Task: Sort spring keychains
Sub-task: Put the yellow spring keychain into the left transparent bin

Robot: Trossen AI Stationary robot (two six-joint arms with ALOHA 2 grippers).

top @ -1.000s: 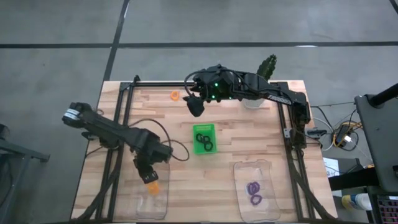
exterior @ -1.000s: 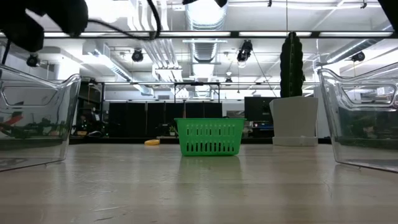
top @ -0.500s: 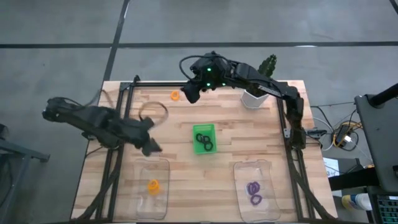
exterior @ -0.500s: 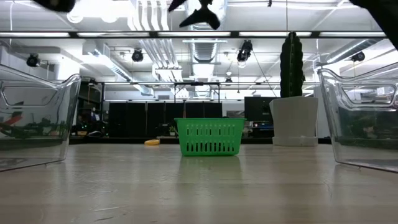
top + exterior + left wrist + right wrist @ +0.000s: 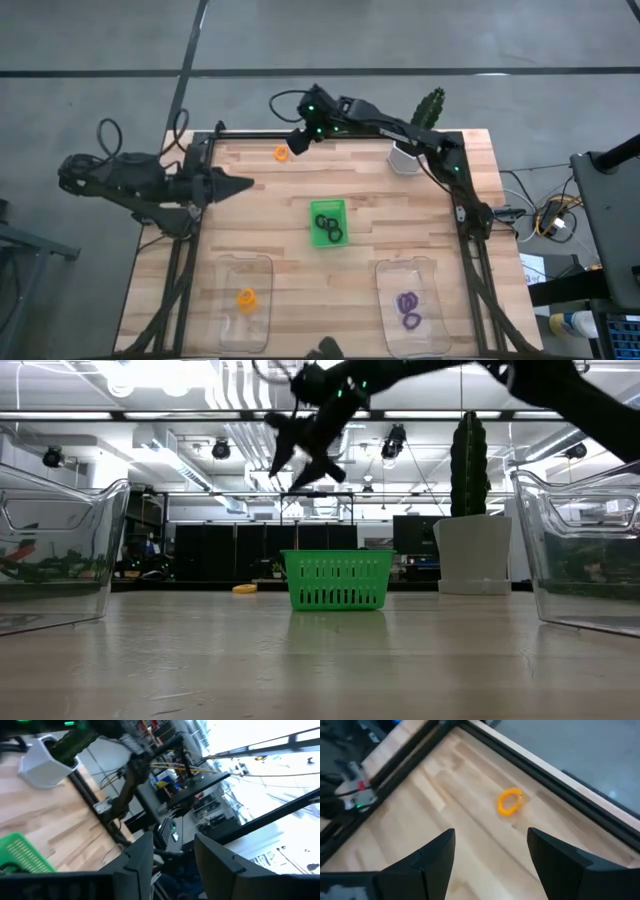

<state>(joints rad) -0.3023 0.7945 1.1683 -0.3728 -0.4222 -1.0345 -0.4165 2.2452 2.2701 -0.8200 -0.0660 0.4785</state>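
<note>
Right pincer (image 5: 487, 865) hangs spread and empty above the loose orange spring keychain (image 5: 510, 801).

It lies alone near the desk's (image 5: 270, 215) far edge; a light, springy coil, likely best pinched across one side of the ring. Left pincer (image 5: 238, 185), also parted and empty, waits at the left edge. Green tray (image 5: 327, 207) holds black keychains (image 5: 327, 225); left clear container (image 5: 226, 320) orange keychains (image 5: 246, 299), right clear container (image 5: 440, 322) purple keychains (image 5: 409, 309).
</note>
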